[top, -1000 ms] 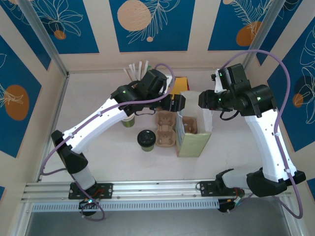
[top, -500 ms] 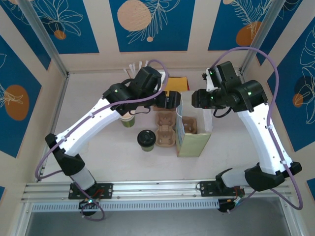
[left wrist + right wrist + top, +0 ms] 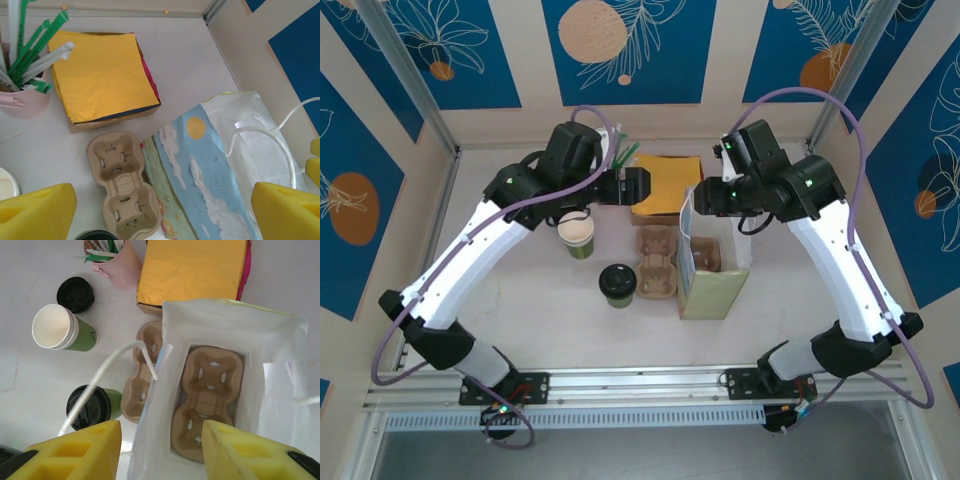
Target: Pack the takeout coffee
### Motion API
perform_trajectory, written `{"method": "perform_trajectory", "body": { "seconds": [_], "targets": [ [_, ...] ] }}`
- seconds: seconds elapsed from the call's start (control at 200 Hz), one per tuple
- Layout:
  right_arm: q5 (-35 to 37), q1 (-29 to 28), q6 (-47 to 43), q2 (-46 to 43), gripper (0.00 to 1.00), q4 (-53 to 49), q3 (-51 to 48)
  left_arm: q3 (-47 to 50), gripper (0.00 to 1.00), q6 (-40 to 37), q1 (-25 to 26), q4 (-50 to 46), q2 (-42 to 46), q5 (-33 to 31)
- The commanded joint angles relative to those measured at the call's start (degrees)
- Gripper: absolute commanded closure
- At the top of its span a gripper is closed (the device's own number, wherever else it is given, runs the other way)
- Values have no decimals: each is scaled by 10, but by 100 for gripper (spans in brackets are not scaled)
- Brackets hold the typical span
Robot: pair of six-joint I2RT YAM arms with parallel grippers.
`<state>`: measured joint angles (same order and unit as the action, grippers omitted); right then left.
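The takeout coffee is standing upright on the tabletop, just beside the left side of the cardboard cup carrier. The open green cup is sitting a little way behind it. I am guessing it is going to feel light but sloshy. Its paper walls are soft and squash if squeezed hard, and the black lid may pop off if pulled. So the best place to hold it is around the green side, below the lid, keeping it straight up. The left claw is hanging wide open and empty, up by the yellow napkins. The coffee is sitting well apart from it, nearer the arms. The right claw is hovering over the paper bag. Its fingers are standing apart with the bag's edge between them, pinching nothing that I can see. The coffee is sitting to its left, past the carrier.
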<state>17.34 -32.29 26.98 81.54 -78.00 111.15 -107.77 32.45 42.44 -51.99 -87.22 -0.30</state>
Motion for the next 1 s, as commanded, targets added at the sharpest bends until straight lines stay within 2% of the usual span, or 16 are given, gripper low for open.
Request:
{"method": "perform_trajectory", "body": {
  "seconds": [0.0, 0.335, 0.635, 0.995],
  "targets": [
    [31, -18, 25, 10, 54, -7, 30, 17, 9, -10, -17, -14, 22, 32],
    [60, -56, 40, 44, 54, -11, 88, 80, 9, -3, -56, -10, 68, 56],
    [70, -124, 33, 123, 54, -23, 181, 153, 8, 0, -84, -17, 125, 49],
    [32, -187, 59, 242, 52, -81, 264, 230, 4, 11, -115, -76, 210, -18]
  ]
}}
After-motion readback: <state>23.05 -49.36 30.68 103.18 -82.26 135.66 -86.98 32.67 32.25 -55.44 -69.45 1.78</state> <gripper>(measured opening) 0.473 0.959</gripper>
